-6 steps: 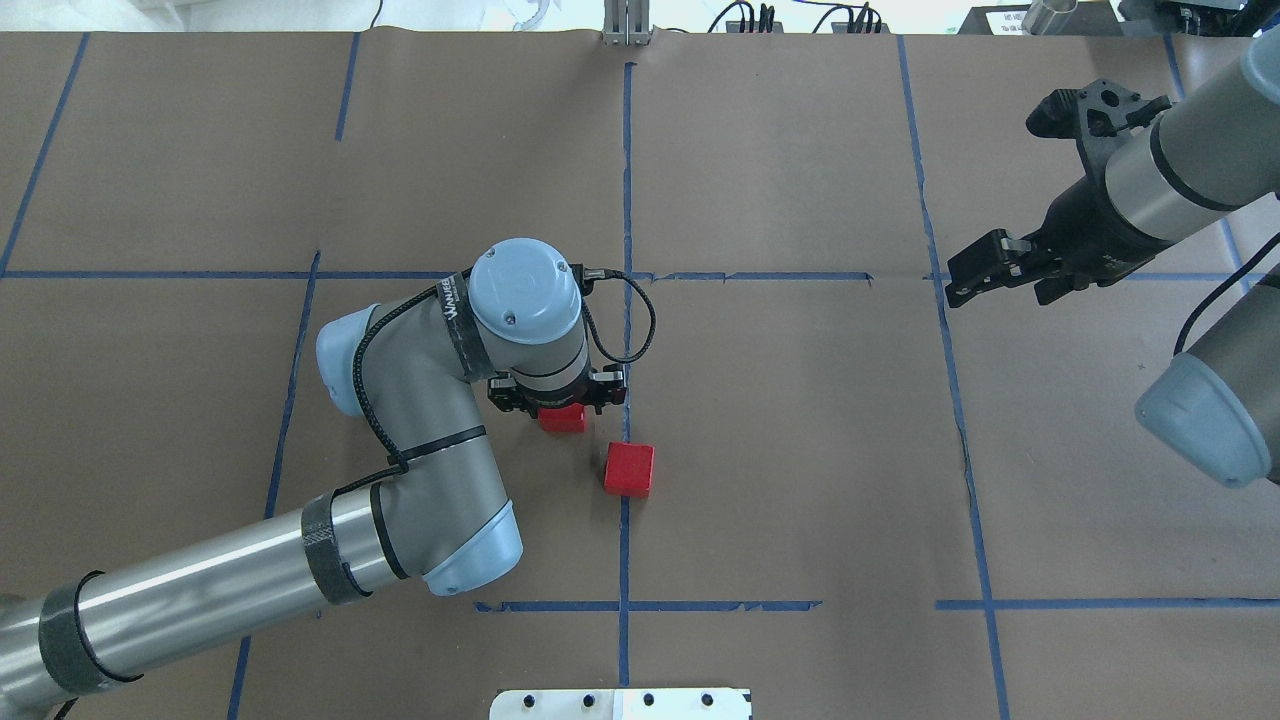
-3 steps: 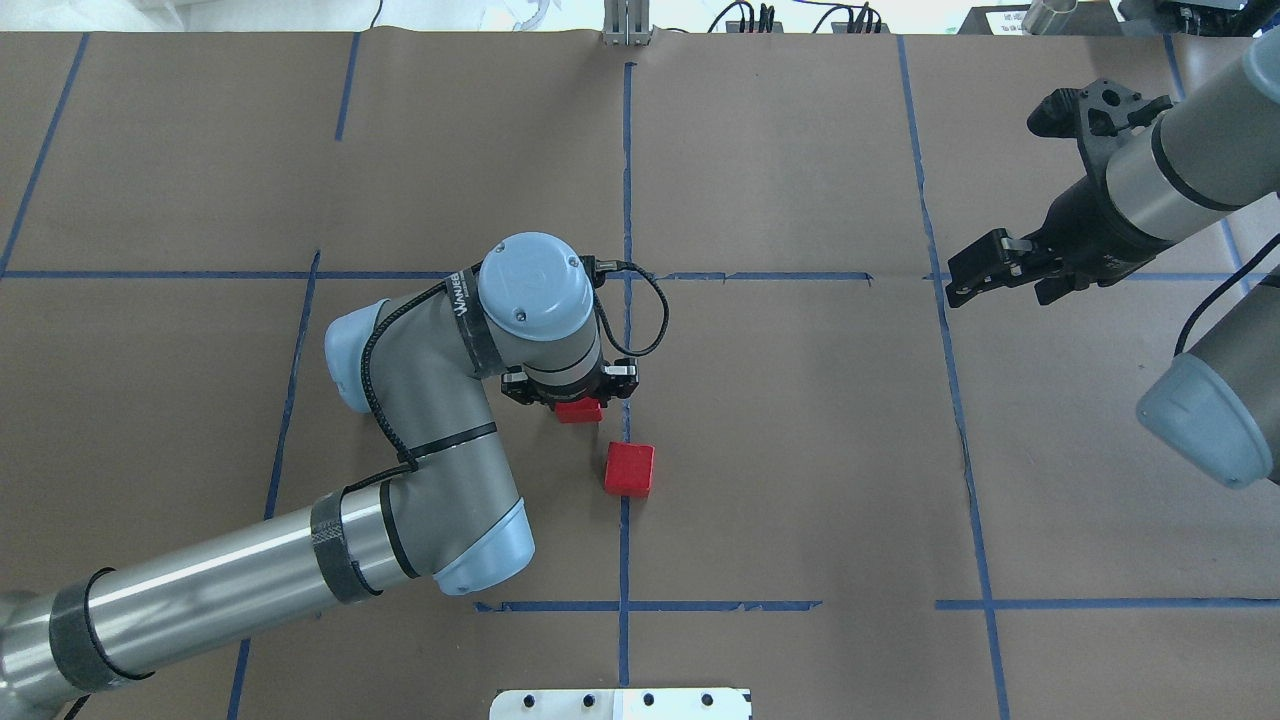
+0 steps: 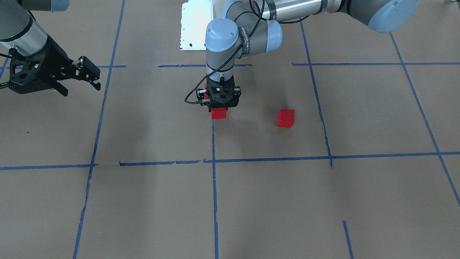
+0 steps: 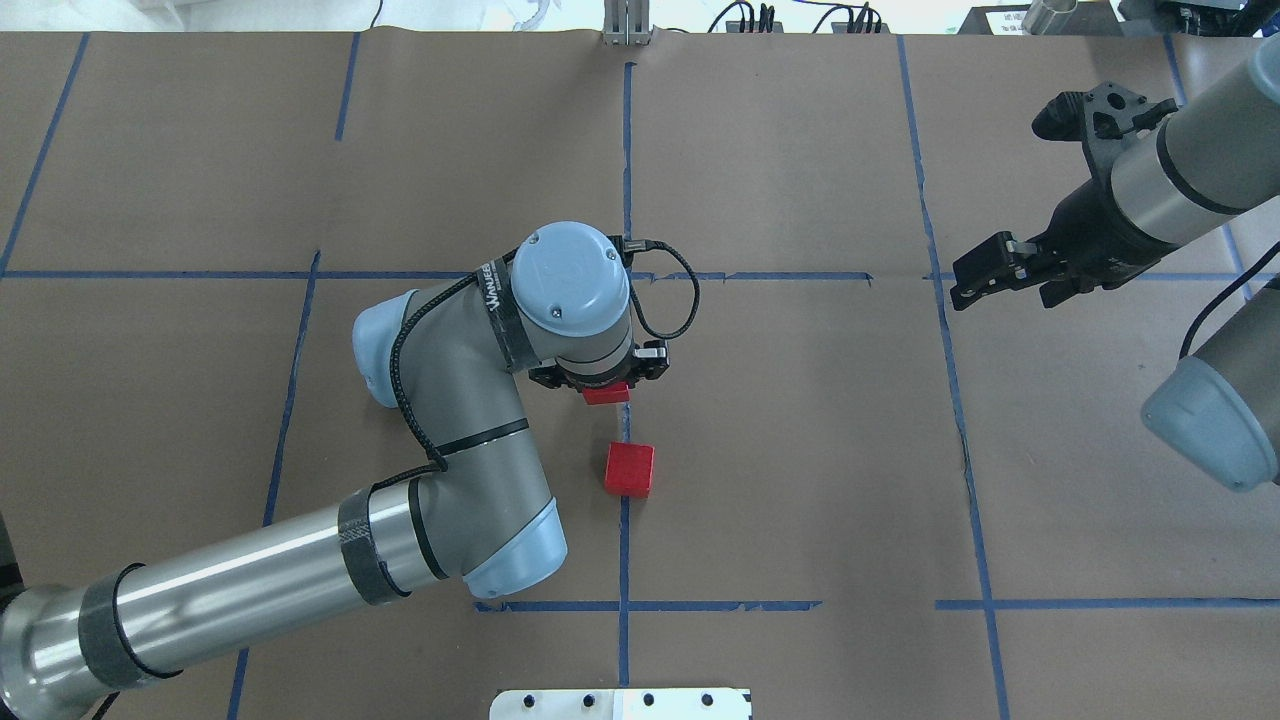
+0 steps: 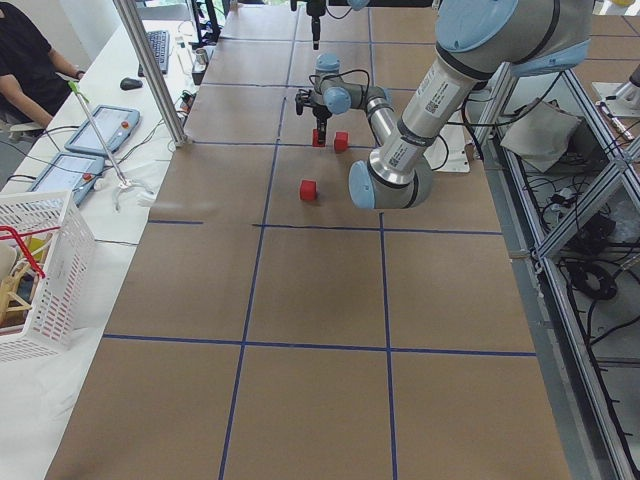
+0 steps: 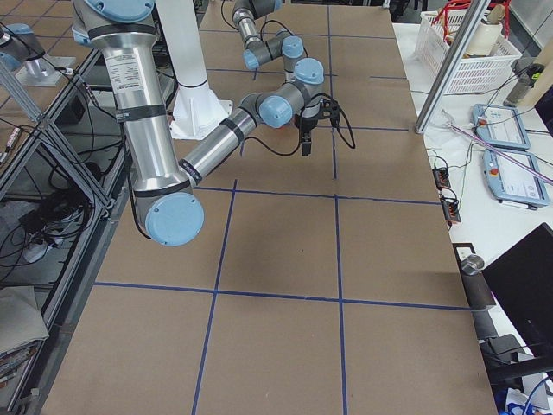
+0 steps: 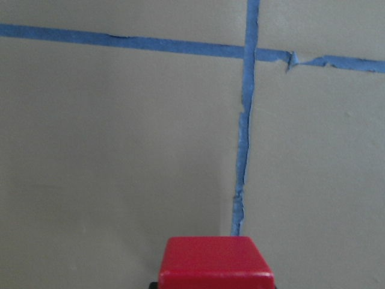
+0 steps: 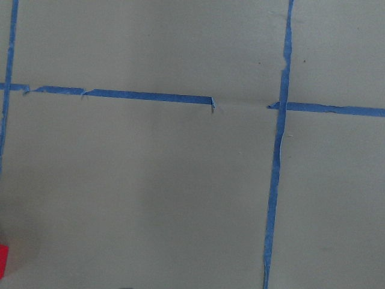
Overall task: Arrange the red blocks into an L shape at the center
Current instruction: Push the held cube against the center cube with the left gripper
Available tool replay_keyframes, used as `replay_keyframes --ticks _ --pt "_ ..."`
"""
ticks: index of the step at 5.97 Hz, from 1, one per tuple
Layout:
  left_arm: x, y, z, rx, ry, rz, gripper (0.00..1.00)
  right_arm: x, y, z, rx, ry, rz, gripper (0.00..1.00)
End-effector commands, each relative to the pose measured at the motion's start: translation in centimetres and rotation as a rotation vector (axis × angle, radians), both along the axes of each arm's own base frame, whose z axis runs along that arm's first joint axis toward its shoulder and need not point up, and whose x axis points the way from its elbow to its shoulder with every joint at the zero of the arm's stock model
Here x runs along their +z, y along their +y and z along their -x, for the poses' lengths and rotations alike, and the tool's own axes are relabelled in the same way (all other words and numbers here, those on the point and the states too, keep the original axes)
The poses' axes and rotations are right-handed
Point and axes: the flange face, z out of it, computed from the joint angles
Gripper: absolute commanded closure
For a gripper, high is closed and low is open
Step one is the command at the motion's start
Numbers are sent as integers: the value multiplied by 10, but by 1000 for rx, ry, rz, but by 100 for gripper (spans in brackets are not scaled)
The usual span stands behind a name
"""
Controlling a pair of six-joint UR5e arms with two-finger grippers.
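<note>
My left gripper [image 3: 219, 109] points straight down at the center [image 4: 720, 440] and is shut on a red block [image 3: 218, 113] [image 4: 606, 394], right on the vertical blue tape line [image 4: 625, 545]. That block fills the bottom edge of the left wrist view [image 7: 215, 262]. A second red block [image 4: 629, 470] lies on the line, a short gap nearer the robot. A third red block [image 3: 286, 118] [image 5: 308, 189] sits apart toward my left side; the left arm hides it from overhead. My right gripper [image 4: 1000, 287] [image 3: 81, 85] hovers open and empty far to the right.
A white mounting plate [image 4: 620, 703] lies at the table's near edge. Blue tape lines divide the brown paper into cells. A white basket [image 5: 40, 260], tablets and a seated person [image 5: 25, 60] are beside the table's far side.
My left arm has carried its red block to the right and slightly away from the robot, onto the vertical tape line. The right arm has barely shifted.
</note>
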Motion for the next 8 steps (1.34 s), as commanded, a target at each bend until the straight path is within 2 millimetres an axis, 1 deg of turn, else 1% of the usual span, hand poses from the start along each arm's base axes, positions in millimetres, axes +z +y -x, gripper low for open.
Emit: replay_keyframes --ticks 1,5,6,8 --pt "2 18 -19 -6 -20 -15 100 1 0 0 0 1 1 0" --pt "2 19 -20 -6 -21 -12 100 2 1 0 -1 2 3 0" --pt "5 25 -23 3 -24 -10 100 2 1 0 -1 2 3 0" --pt "3 27 -23 -21 -15 16 100 2 1 0 -1 2 3 0"
